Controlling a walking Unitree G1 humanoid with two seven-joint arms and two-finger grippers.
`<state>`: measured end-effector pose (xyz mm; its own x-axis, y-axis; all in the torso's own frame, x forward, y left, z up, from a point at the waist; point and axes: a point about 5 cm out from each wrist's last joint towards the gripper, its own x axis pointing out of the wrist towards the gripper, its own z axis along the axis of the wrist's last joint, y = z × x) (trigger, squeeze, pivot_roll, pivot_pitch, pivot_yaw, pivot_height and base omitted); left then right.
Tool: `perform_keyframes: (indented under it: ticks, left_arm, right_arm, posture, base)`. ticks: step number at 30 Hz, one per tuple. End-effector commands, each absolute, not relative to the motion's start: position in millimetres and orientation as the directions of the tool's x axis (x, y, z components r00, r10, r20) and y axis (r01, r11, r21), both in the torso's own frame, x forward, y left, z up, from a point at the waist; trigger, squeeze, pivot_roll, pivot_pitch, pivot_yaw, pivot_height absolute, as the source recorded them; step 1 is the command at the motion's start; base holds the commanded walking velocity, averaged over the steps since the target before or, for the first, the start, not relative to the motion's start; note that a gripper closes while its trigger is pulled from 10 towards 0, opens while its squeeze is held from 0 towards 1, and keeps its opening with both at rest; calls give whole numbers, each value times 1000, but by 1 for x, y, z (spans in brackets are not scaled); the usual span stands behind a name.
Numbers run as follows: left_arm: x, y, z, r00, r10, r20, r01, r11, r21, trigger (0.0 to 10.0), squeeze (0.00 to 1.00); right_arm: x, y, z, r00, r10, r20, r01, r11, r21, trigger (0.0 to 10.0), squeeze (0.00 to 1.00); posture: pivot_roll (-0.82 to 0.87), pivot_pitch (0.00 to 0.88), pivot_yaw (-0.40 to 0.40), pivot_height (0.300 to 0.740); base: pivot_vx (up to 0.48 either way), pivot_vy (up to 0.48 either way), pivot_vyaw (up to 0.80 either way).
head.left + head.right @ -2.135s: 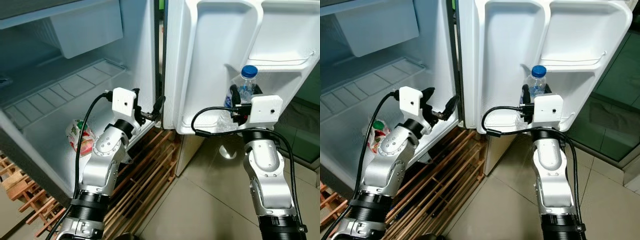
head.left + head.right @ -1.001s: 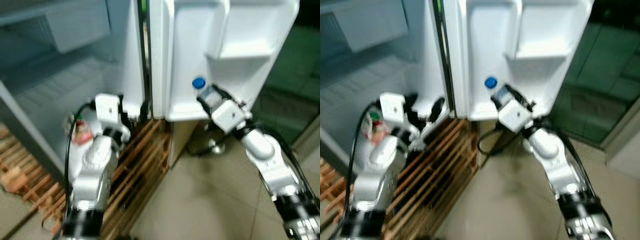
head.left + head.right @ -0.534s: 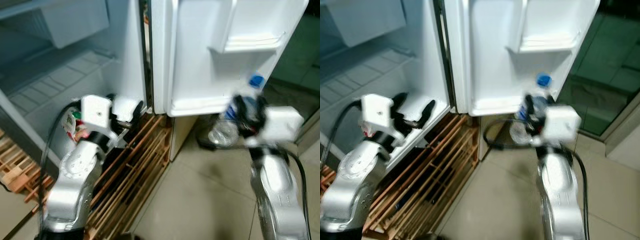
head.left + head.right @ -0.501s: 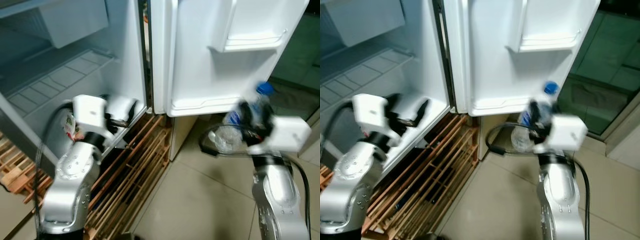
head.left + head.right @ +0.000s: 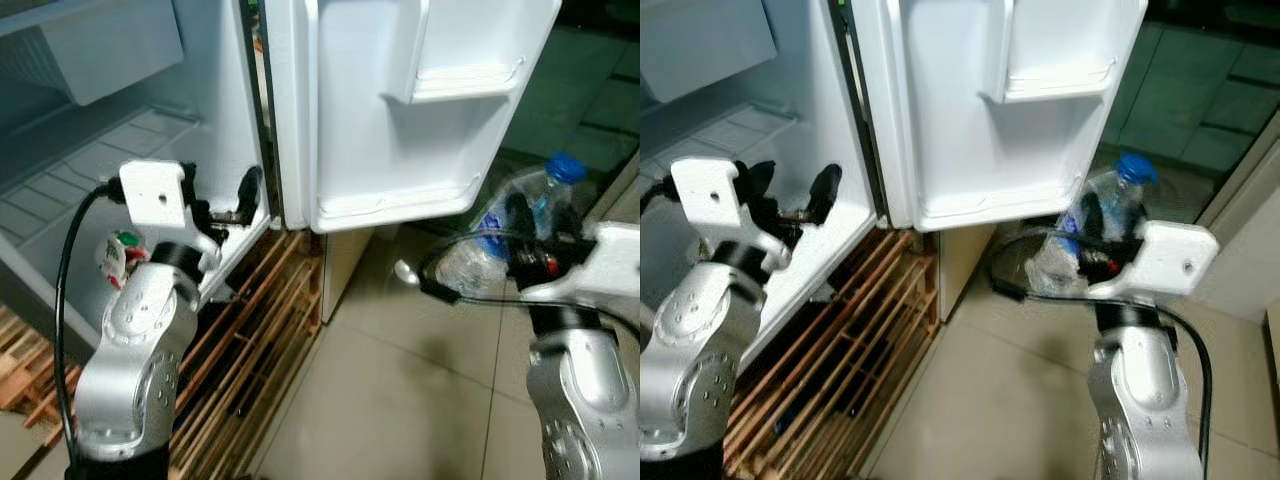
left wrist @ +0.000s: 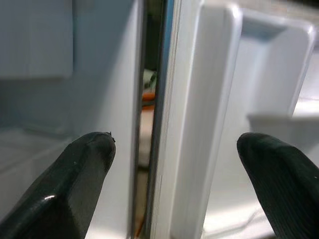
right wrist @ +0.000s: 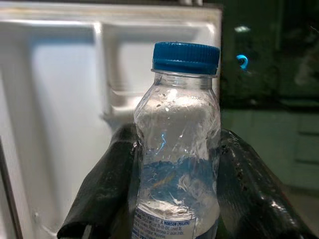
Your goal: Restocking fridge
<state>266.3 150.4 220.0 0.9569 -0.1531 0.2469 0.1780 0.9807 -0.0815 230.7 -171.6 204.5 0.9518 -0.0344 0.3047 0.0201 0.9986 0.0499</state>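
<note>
Clear plastic water bottle (image 7: pixel 177 149) with blue cap, clamped upright in right gripper (image 5: pixel 1102 235), right of open fridge door (image 5: pixel 400 110), outside it. Left gripper (image 5: pixel 225 200), fingers spread and empty, left of door by hinge edge.

Bright white fridge door (image 5: pixel 400 110), dim floor, slight motion blur

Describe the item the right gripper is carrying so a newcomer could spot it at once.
Start at the open white fridge door; beyond its outer edge, above the tiled floor, is the right gripper. Its black fingers clamp a clear plastic water bottle with a blue cap and blue label.
</note>
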Motion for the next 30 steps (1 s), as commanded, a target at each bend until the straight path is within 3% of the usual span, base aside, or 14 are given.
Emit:
perform_keyframes:
  ticks: [1, 16, 30]
  left_arm:
    - [269, 148, 222, 953, -157, 260, 185, 979, -84, 10000, 0]
    - [272, 147, 218, 962, -101, 254, 140, 981, -138, 10000, 0]
    - [273, 144, 219, 967, -62, 247, 101, 984, -148, 10000, 0]
  right_arm:
    - [234, -173, 208, 950, -27, 312, 17, 999, 38, 10000, 0]
    - [253, -168, 211, 947, 61, 314, -54, 998, -33, 10000, 0]
    - [269, -142, 223, 877, 318, 361, -237, 939, -250, 10000, 0]
  posture:
    - [-134, 0, 6, 740]
    - [-145, 0, -5, 740]
    - [-124, 0, -11, 740]
  base:
    - [469, 0, 0]
    - [466, 0, 0]
    - [0, 0, 0]
